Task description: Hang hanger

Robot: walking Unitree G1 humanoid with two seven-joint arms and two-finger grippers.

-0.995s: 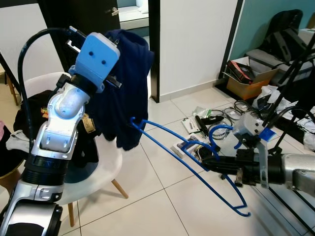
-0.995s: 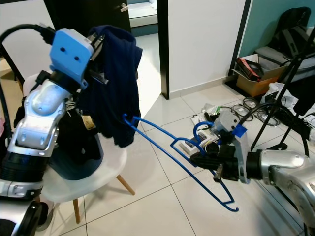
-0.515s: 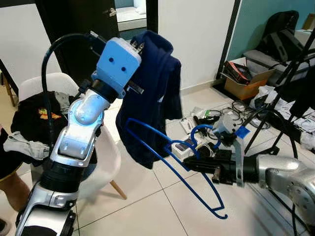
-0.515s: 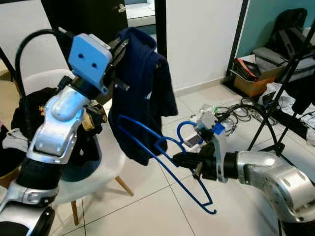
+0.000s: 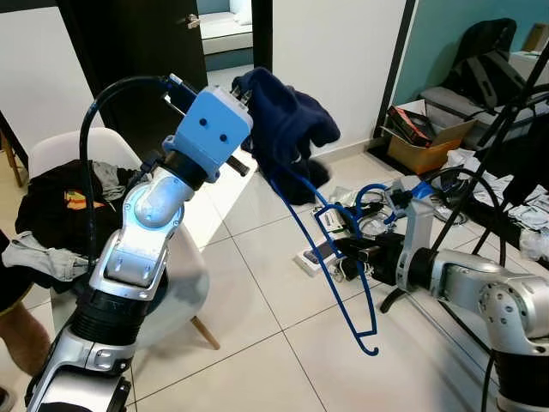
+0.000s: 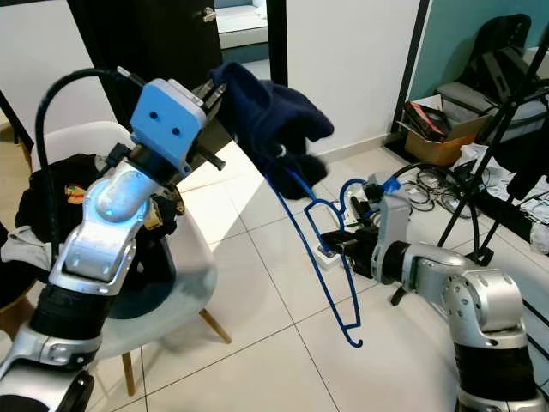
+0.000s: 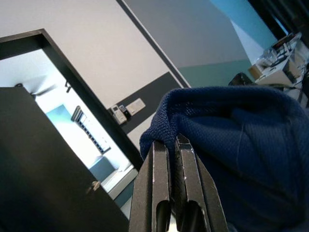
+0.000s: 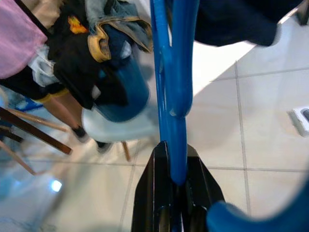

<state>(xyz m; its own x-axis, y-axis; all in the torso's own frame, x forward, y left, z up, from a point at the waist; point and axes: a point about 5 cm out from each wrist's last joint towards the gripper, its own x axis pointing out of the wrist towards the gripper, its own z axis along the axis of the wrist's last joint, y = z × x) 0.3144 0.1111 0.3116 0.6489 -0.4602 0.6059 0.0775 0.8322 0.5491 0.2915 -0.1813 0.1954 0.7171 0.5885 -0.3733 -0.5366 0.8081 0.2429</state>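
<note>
Open floor tiles [image 5: 257,343] are lying between my arms; the white chair [image 5: 184,257] and cable clutter [image 5: 360,215] are crowding either side.

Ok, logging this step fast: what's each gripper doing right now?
Left gripper: shut on the navy garment, held up high.
Right gripper: shut on the blue hanger, whose end is in the garment.

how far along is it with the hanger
Done: left gripper is shut on the navy garment, held up; right gripper is shut on the blue hanger. In hand: one hanger end is reaching into the garment. Left: seating both shoulders, then hanging it up.
</note>
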